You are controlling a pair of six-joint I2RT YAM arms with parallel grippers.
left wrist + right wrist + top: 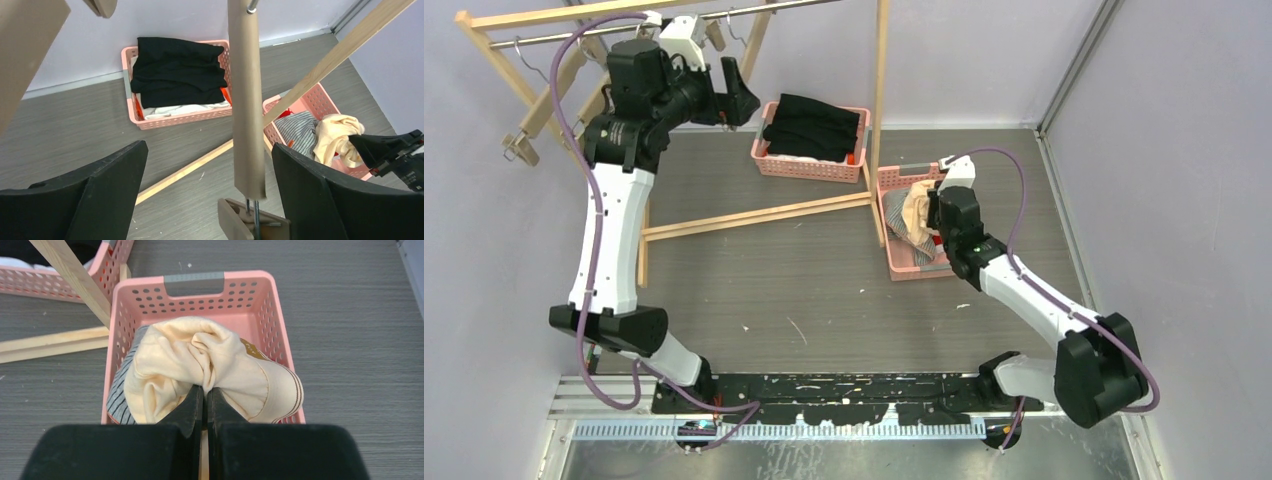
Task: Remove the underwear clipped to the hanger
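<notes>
The beige underwear [200, 357] is bunched in my right gripper [205, 389], which is shut on a fold of it just above the pink basket [192, 285]. The grey-and-white striped underwear [117, 392] lies in that basket under the beige piece. The red piece is mostly hidden; a red scrap [285, 113] shows at the basket's edge. My left gripper [210, 190] is open, raised at the rack, with a wooden hanger [246, 100] and its bare clip [250, 222] hanging between the fingers, untouched. In the top view the left gripper [736, 98] is at the rack and the right gripper [929, 218] over the basket [899, 262].
A second pink basket [769, 160] holds black folded clothes [812, 125]. The wooden rack's upright [881, 110] stands between the baskets and its floor crossbar [754, 215] runs left. Another bare hanger [529, 125] hangs at the rack's left end. Walls enclose the floor.
</notes>
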